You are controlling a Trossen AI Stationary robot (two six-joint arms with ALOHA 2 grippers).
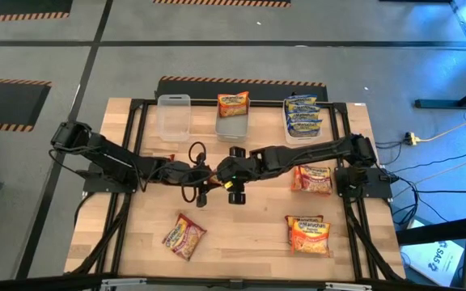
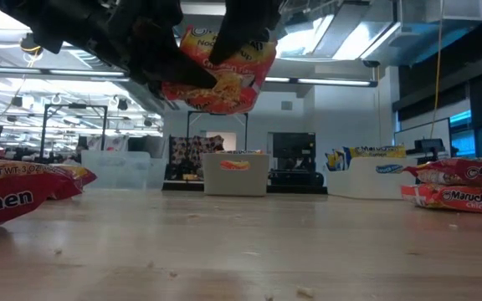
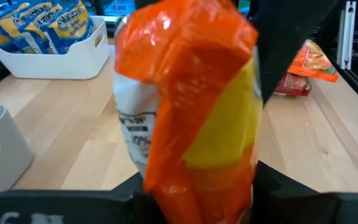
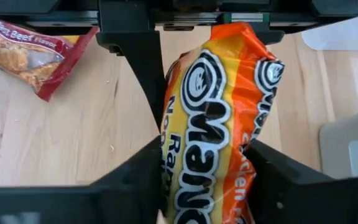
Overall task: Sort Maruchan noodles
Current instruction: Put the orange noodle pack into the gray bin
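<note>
Overhead, I see my two arms meet at the centre of the frame, above the wooden table [image 1: 241,234]. The left gripper [image 3: 197,186] is clamped on an orange Maruchan packet [image 3: 191,106]; in the left wrist view the packet stands between its dark fingers, showing orange and yellow film and a white panel of print too small for me to read. The right gripper [image 4: 207,168] has its fingers on either side of the same packet; in its wrist view I read "Maruc" in white letters with the round logo above, and part of "Ramen". Whether the right fingers already press the film I cannot tell. In the low view the packet hangs at upper centre, clear of the tabletop, with "Chicken" partly legible. In the overhead view's upper middle stand three tubs: an empty clear tub [image 1: 174,115] at left, a middle tub [image 1: 232,125] with one orange packet [image 1: 233,103], and a right tub [image 1: 302,129] with blue-and-yellow packets [image 1: 302,113], whose labels read "Maruchan" in the left wrist view. Loose on the table lie a red packet [image 1: 184,235] at lower left, marked "Roast Beef Flavor" in the right wrist view, and several further packets at right [image 1: 312,179] and lower right [image 1: 308,234].
</note>
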